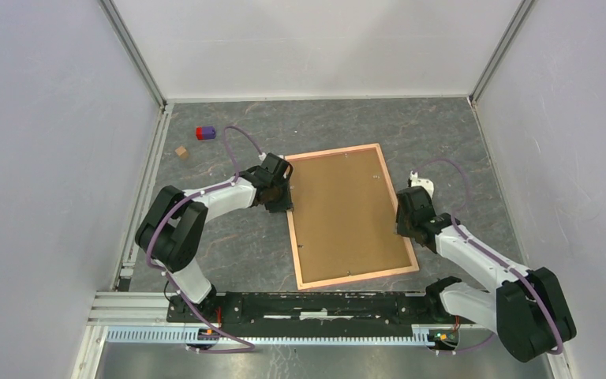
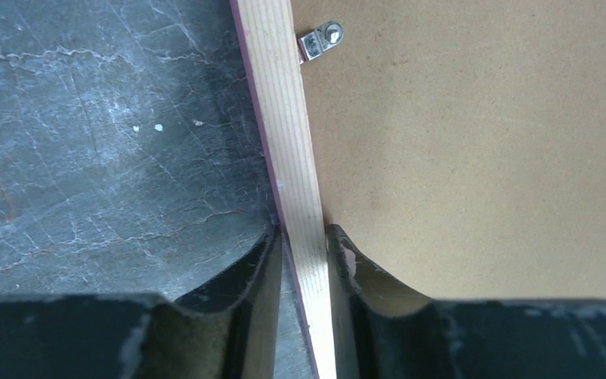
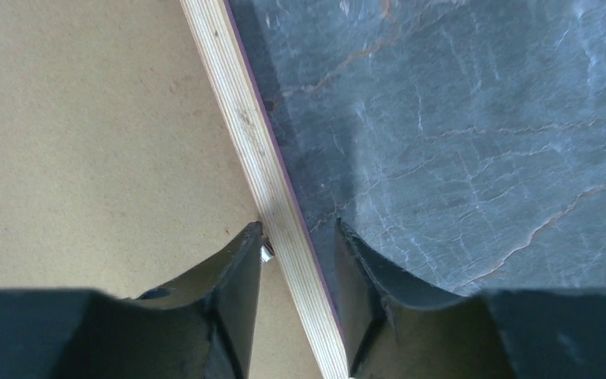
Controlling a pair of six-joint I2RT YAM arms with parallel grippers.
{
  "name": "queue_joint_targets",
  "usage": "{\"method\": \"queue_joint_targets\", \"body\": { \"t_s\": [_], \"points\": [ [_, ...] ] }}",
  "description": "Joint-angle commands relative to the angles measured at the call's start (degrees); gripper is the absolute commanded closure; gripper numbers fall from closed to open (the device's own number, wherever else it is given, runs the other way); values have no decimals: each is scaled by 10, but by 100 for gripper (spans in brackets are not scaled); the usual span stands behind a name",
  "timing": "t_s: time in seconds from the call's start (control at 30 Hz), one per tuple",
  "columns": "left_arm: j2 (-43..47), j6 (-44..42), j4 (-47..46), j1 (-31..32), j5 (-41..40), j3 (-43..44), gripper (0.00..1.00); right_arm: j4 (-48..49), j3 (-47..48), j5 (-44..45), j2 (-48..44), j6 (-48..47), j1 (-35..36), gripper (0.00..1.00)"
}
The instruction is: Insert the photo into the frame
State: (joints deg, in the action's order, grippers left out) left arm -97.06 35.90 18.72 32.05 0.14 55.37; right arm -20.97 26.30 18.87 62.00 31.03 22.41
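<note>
The salmon-pink frame (image 1: 331, 151) is lying face down near the middle of the marbled grey table (image 1: 237, 253), with its brown backing board (image 1: 347, 209) facing up and filling the opening. The photo is not showing in any view; whether it is lying under the board cannot be told. The left gripper (image 2: 304, 237) is straddling the left long rail, both fingers close beside the bare wood, but it is not yet gripping the frame there, just below a small metal turn clip (image 2: 319, 39). The right gripper (image 3: 298, 237) is straddling the opposite long rail: its inner finger is sitting against the wood beside another clip (image 3: 267, 253), while a sliver of table is showing between the rail and the outer finger, so it is judged as not clamping. Assessment of handling: the frame is appearing light, rigid and thin-railed, and with a pane it would be fragile and liable to flex or crack if lifted from one side only. The narrow rails are offering little purchase, and smooth wood may be slipping under light pressure. Recommended hold: both long rails at matching heights, clear of the clips. A red-and-blue block (image 1: 205, 133) and a tan cube (image 1: 181, 151) are lying close together at the far left.
</note>
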Motion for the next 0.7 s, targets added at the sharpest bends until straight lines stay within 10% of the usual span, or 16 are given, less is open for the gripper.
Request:
{"method": "queue_joint_targets", "body": {
  "t_s": [0.0,0.23,0.67],
  "points": [
    [2,-14,2,-3,-18,-13,63,7,59,8,16,-78,-2,48],
    [7,-13,-3,-2,-17,-18,58,60,145,-7,105,-166,-2,29],
    [5,-14,-3,-3,-17,-17,75,101,277,4,301,-229,-8,35]
  ]
}}
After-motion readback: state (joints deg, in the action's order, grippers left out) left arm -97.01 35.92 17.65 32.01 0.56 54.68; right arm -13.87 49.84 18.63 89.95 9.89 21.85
